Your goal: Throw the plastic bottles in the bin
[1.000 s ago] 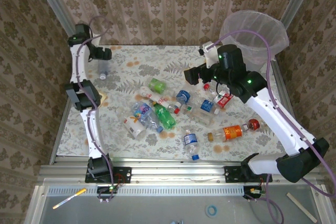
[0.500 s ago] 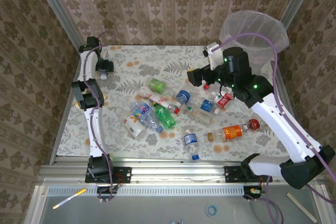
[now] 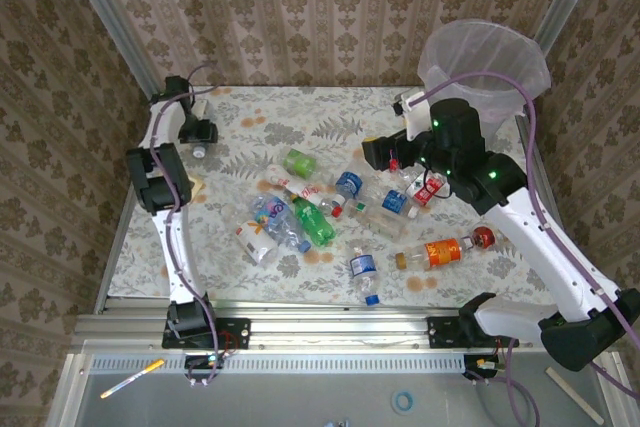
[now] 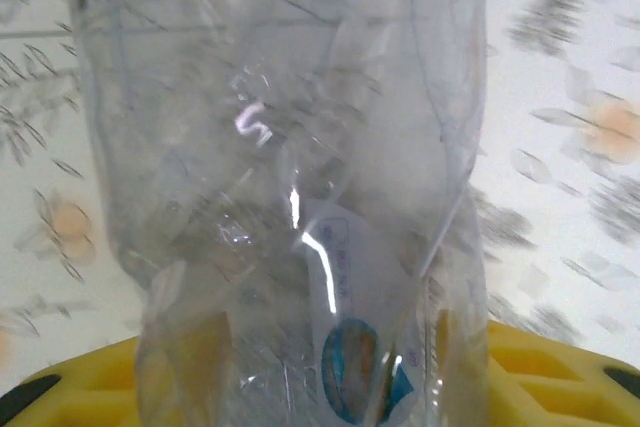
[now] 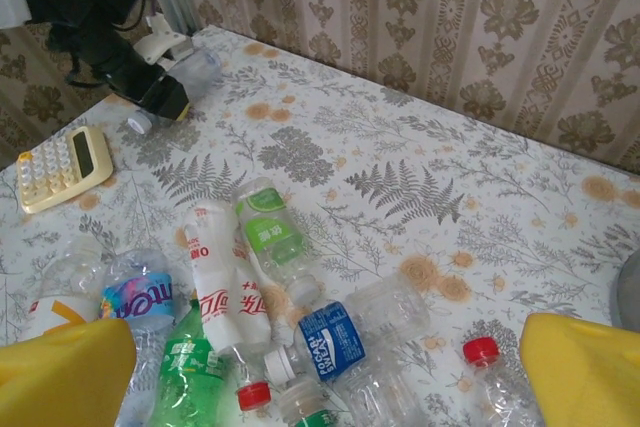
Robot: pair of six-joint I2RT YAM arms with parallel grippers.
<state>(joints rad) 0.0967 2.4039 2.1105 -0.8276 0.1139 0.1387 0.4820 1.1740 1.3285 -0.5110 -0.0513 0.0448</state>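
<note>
1 clear bottle [image 4: 290, 167] sits inside our left claw [image 3: 200, 131] (gripped or not, unclear); seems light and squashy, hold mid-body; right claw [image 5: 320, 375] open, empty.

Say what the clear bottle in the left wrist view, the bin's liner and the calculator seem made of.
Clear crumpled bottle: thin glossy plastic, see-through, with creases and bright glints.
Translucent bag lining the round bin: probably thin plastic film, hazy and see-through.
Pale yellow calculator: likely hard matt plastic; no glints.
</note>
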